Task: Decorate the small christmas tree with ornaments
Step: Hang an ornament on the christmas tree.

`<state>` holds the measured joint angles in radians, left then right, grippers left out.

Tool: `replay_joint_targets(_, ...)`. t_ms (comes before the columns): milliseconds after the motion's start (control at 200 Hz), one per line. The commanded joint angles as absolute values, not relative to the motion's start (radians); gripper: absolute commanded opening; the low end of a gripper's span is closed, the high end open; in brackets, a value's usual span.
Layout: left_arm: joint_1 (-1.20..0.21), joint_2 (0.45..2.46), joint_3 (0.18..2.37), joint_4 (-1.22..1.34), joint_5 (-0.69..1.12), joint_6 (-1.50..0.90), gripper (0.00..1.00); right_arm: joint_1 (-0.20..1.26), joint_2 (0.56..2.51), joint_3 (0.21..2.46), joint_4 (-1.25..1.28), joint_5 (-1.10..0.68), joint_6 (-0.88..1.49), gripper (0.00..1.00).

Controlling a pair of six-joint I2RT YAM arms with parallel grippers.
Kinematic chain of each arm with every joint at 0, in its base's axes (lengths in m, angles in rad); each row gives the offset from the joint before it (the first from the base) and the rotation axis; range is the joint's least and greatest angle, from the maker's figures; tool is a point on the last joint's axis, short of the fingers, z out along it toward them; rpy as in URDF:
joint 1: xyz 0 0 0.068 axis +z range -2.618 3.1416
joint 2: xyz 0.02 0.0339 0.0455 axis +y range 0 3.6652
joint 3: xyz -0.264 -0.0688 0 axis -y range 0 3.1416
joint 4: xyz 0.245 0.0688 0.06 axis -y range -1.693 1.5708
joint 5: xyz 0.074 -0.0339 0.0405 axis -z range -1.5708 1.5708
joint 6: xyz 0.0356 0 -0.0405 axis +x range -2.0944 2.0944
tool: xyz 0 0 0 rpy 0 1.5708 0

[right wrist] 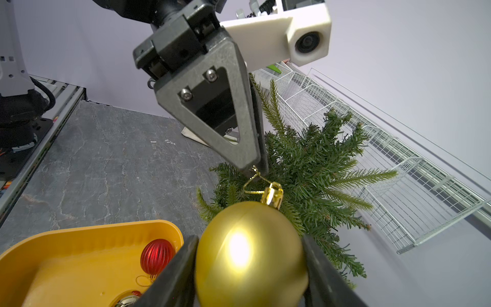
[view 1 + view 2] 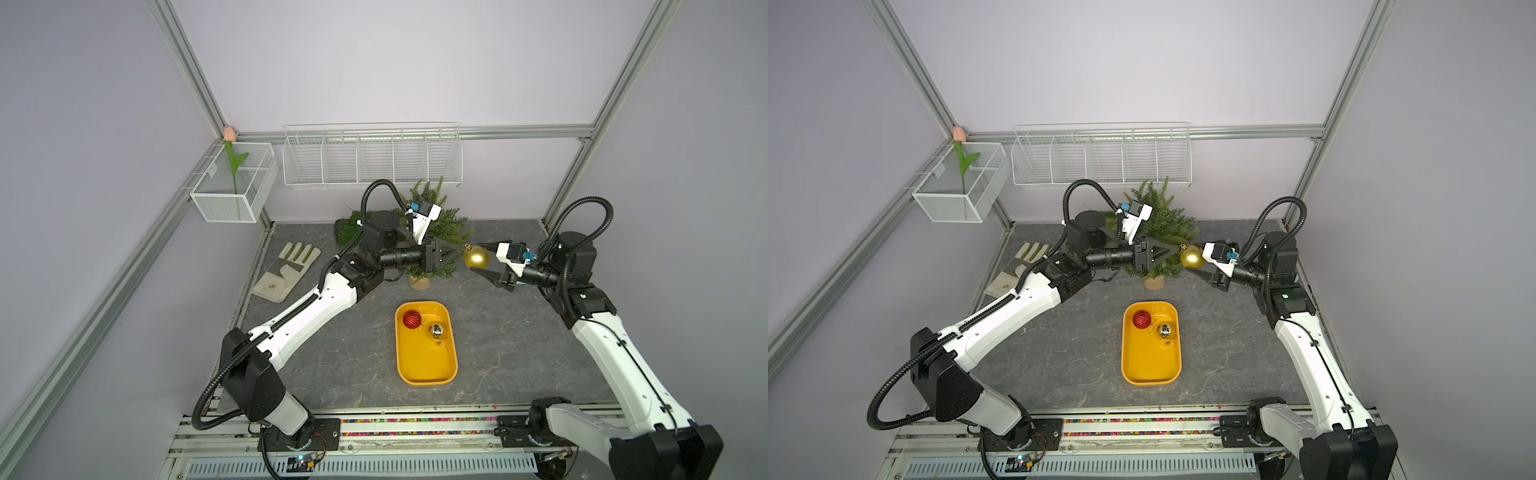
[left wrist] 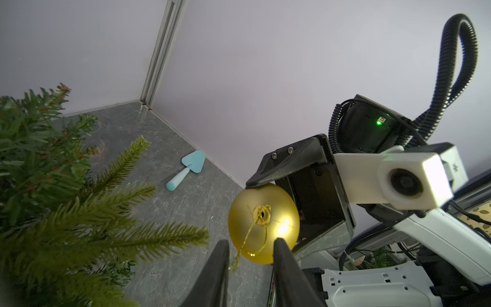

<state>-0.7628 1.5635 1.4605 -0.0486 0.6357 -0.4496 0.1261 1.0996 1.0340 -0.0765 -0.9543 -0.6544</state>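
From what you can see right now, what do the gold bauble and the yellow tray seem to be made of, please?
Gold bauble: probably plastic, matte satin coat; its highlight is soft and blurred. Yellow tray: likely moulded plastic, smooth, slightly glossy; uniform colour, rounded rim.

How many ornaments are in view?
3. The matte gold ornament is held by the right gripper beside the tree; the red ornament and mirror-silver ornament lie in the yellow tray. Branches may hide others.

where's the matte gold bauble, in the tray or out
Out: the right gripper holds the matte gold bauble in its jaws beside the tree, outside the yellow tray.
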Motion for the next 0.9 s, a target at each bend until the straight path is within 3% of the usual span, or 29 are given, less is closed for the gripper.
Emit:
replay_joint_targets(0,-0.759,1.58,1.47,-0.064,0.638,-0.44,0.3,0.13,1.086,1.017,-0.06,-0.948,-0.656,0.55)
replay_joint_targets(355,-0.756,1.551,1.456,-0.037,0.623,-0.436,0.0,0.131,1.095,1.017,-0.065,-0.951,-0.658,0.54)
replay_joint_targets(895,-0.752,1.591,1.501,-0.13,0.578,-0.404,0.0,0.132,1.178,1.029,-0.107,-0.93,-0.694,0.54)
